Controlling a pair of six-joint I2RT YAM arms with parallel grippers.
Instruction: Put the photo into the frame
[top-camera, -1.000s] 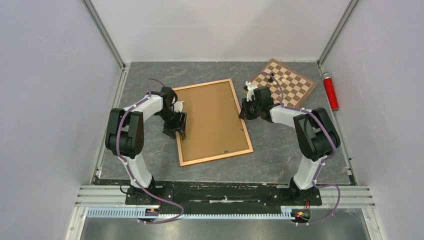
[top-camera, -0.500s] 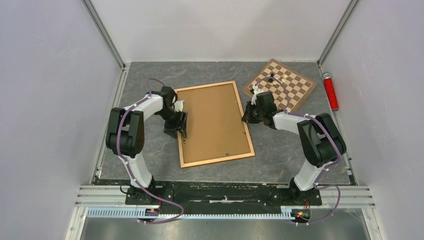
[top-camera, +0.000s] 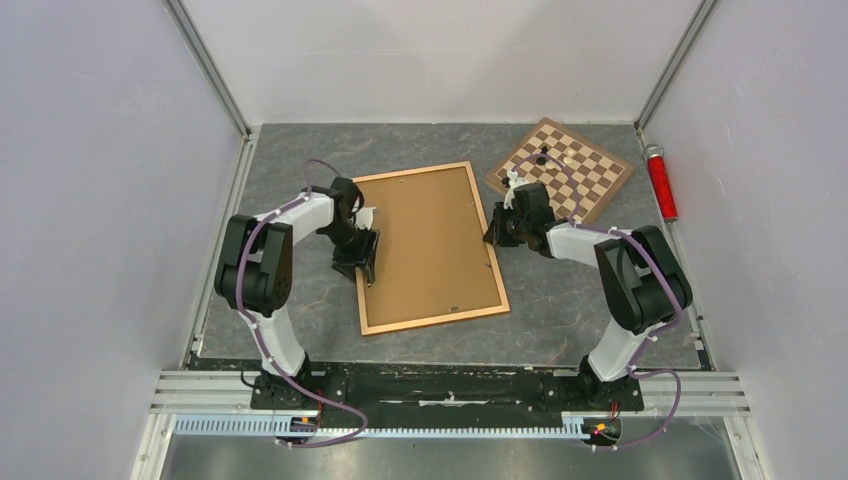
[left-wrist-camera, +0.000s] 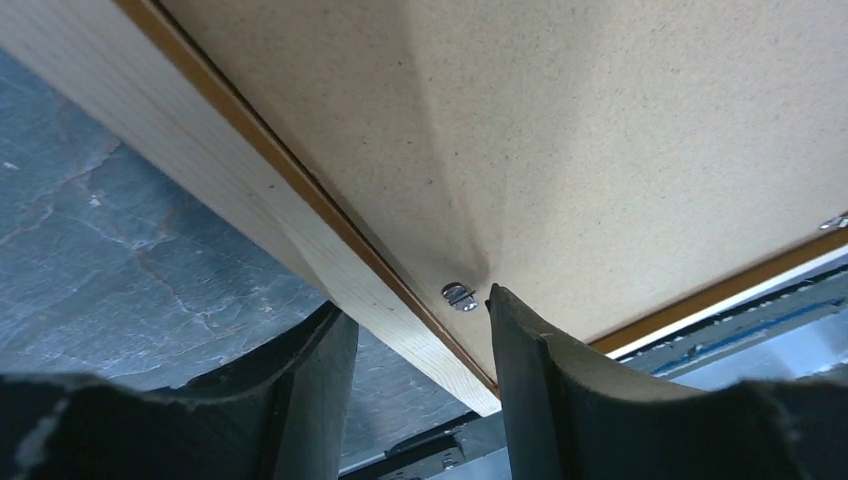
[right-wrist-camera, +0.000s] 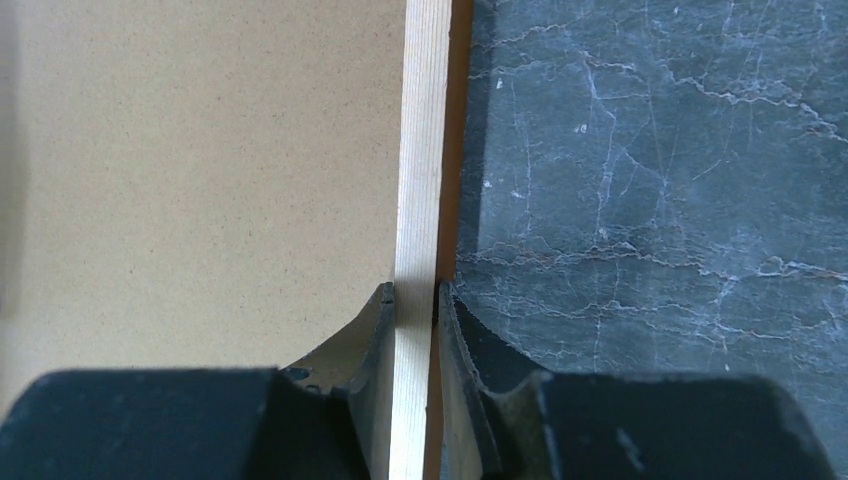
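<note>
Just one frame (top-camera: 432, 319), perhaps five chessmen (top-camera: 543, 157)

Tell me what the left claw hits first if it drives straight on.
Probably the frame: its wooden rail lies between the open fingers of the left claw, one tip by the backing board.

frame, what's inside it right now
A plain brown backing board fills the frame, with a small metal clip by one rail. Whether the photo lies beneath cannot be seen, because the board covers everything under it.
</note>
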